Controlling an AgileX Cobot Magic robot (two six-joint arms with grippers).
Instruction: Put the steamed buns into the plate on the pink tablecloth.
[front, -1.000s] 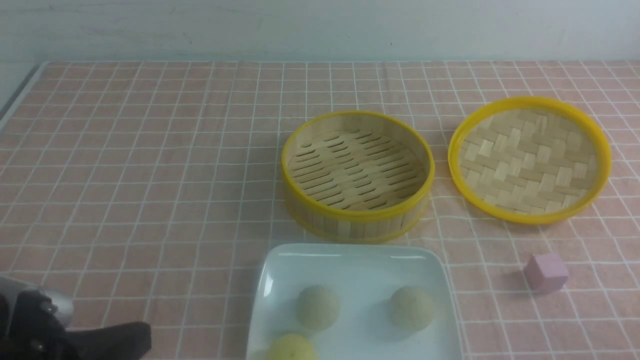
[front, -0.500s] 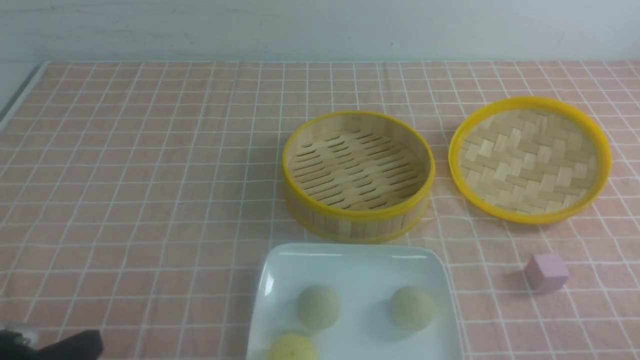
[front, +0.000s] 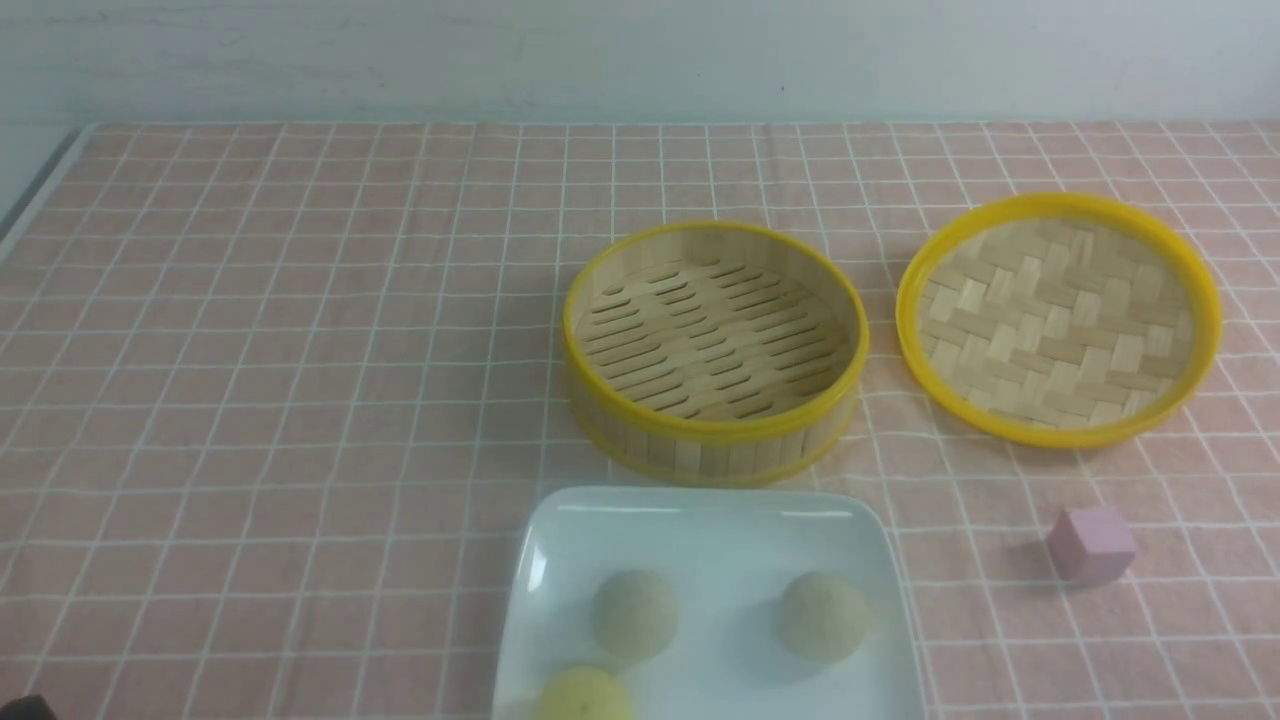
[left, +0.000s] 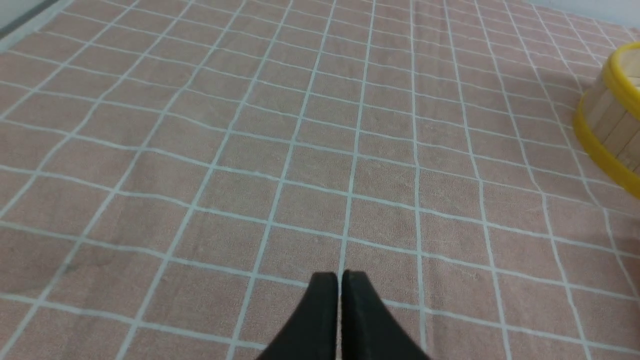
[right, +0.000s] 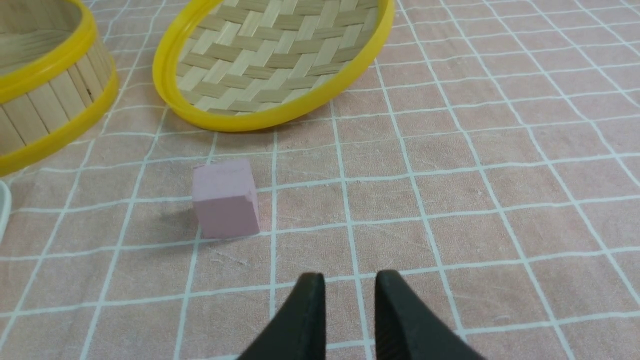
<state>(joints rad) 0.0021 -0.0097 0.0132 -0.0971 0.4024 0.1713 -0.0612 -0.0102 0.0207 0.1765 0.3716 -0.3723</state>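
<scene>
Table surface: contents being carried

The pink tablecloth (front: 300, 350) is being spread across the table; the plate (front: 700, 520), bamboo steamer (front: 715, 440), woven lid (front: 1060, 320) and pink cube (front: 1090, 543) are being supported directly on it.

Three steamed buns (front: 636, 613) lay on one plate (front: 700, 520); one bamboo steamer (front: 714, 350); one woven lid (front: 1058, 318); one pink cube (front: 1090, 543); one pink tablecloth (front: 300, 350).
</scene>
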